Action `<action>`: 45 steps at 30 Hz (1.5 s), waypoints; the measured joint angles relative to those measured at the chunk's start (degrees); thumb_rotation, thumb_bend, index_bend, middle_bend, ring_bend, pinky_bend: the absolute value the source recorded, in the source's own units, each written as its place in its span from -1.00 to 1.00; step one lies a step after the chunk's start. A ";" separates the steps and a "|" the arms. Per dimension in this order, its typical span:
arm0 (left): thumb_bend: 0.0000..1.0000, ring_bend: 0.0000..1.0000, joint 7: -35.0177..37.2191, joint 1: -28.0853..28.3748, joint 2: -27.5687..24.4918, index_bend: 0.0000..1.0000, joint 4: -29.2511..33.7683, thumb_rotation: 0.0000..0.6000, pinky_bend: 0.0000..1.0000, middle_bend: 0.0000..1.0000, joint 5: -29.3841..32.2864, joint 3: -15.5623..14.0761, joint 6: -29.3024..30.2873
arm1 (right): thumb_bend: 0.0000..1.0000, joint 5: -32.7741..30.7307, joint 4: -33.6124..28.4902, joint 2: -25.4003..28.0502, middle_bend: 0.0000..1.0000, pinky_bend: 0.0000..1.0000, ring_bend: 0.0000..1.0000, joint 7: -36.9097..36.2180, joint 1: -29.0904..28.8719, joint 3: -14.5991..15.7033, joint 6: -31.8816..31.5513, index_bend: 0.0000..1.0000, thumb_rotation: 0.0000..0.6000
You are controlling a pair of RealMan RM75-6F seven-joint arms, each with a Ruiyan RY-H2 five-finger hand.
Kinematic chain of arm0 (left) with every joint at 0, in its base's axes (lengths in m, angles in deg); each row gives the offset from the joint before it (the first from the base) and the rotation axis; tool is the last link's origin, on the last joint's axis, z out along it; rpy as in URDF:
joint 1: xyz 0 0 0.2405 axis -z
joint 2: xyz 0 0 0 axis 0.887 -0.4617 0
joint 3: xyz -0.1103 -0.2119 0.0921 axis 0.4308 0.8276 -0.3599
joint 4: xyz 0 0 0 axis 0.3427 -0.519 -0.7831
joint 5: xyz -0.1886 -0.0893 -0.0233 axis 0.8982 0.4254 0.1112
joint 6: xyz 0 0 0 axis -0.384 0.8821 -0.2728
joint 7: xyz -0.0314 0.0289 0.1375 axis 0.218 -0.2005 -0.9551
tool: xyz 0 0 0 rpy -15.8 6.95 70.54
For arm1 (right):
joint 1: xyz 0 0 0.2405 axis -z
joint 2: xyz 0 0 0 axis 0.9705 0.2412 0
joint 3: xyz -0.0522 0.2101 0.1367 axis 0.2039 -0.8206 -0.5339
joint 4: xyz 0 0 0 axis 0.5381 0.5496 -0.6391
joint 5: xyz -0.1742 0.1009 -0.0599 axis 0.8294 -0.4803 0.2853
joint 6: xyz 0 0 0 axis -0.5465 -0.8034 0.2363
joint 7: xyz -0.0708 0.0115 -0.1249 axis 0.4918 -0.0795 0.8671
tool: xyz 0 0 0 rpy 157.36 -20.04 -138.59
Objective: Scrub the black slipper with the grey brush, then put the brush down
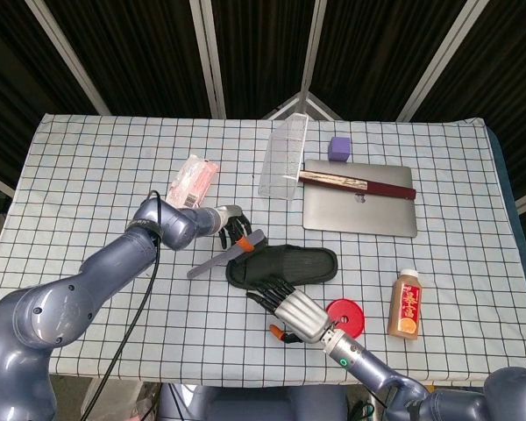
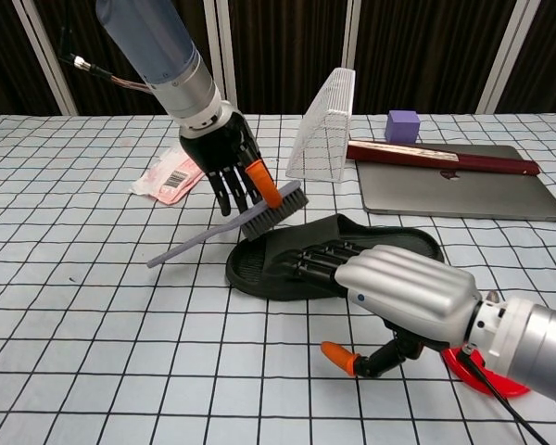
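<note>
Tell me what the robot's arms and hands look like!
Both arms are smooth, shiny blue-grey tubes with rounded joints. The left hand is black with an orange thumb tip, and thin cables run along its arm. The right hand has a silver back, black fingers, an orange thumb tip and a green light on its wrist.
</note>
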 measured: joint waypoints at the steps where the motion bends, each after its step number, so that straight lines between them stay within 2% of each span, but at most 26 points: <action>1: 0.32 0.06 0.23 0.01 -0.26 0.33 0.16 1.00 0.06 0.37 -0.29 -0.21 -0.14 | 0.10 -0.17 0.16 -0.13 -0.86 -1.00 -1.00 -0.12 -0.06 0.01 0.08 -1.00 0.75; 8: 0.32 0.06 2.10 -0.03 0.03 0.33 0.35 1.00 0.06 0.37 -0.89 0.08 2.34 | 0.10 -0.74 1.11 -0.55 -0.86 -1.00 -1.00 -0.85 -0.46 0.07 0.30 -1.00 0.75; 18: 0.32 0.06 1.47 -1.83 2.22 0.34 1.79 1.00 0.06 0.37 1.13 6.20 8.28 | 0.10 -1.24 2.28 -1.29 -0.86 -1.00 -1.00 -1.83 -0.97 0.38 0.72 -1.00 0.77; 25: 0.33 0.06 -1.89 -2.93 2.52 0.34 2.59 1.00 0.06 0.37 2.10 9.12 5.89 | 0.10 -1.44 2.56 -1.17 -0.86 -1.00 -1.00 -1.94 -1.12 0.39 0.33 -1.00 0.76; 33: 0.33 0.06 -4.88 -2.14 1.00 0.34 1.47 1.00 0.06 0.38 0.62 8.11 -2.00 | 0.10 -1.31 2.06 -1.44 -0.86 -1.00 -1.00 -1.03 -1.23 0.58 0.06 -1.00 0.75; 43: 0.34 0.06 -4.59 -0.38 -0.88 0.34 1.64 1.00 0.06 0.38 -2.62 3.98 -6.97 | 0.10 -1.81 1.86 -1.82 -0.86 -1.00 -1.00 -0.36 -1.14 0.64 0.06 -1.00 0.76; 45: 0.34 0.06 -4.45 0.05 -1.05 0.34 1.65 1.00 0.06 0.38 -3.26 3.27 -7.79 | 0.10 -1.84 1.87 -1.82 -0.86 -1.00 -1.00 -0.31 -1.17 0.61 0.02 -1.00 0.84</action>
